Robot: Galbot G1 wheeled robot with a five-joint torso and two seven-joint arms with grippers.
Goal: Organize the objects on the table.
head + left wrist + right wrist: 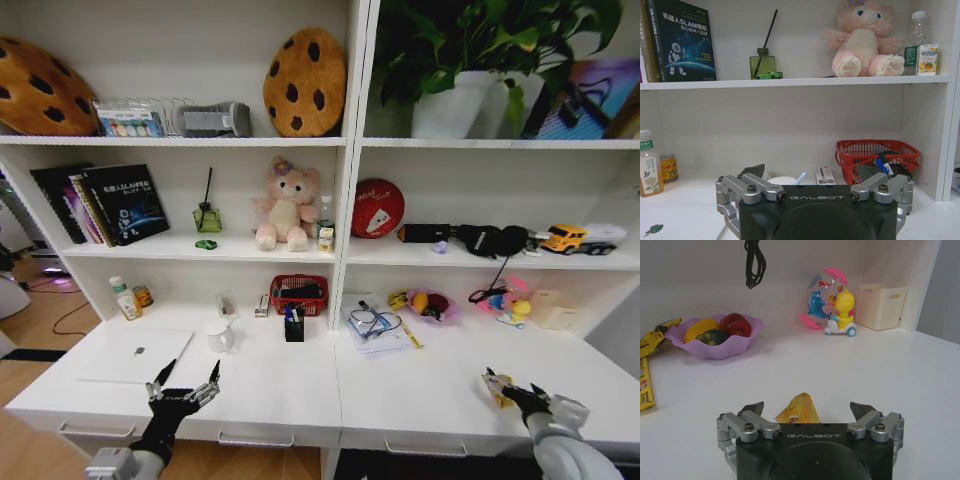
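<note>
Over the front edge of the white desk (290,390), the left gripper (187,378) hovers with its fingers spread wide and nothing between them, just beside the silver laptop (135,355). The right gripper (512,388) — fingers also wide apart — sits low at the desk's right end with the yellowish crumpled scrap (798,410) lying between its fingertips, not clamped. The tiny green toy car (206,244) rests on the shelf above.

Slim silver laptop (135,354) lies closed on the white table's (400,395) left; yellowish crumpled scrap (798,410) right
</note>
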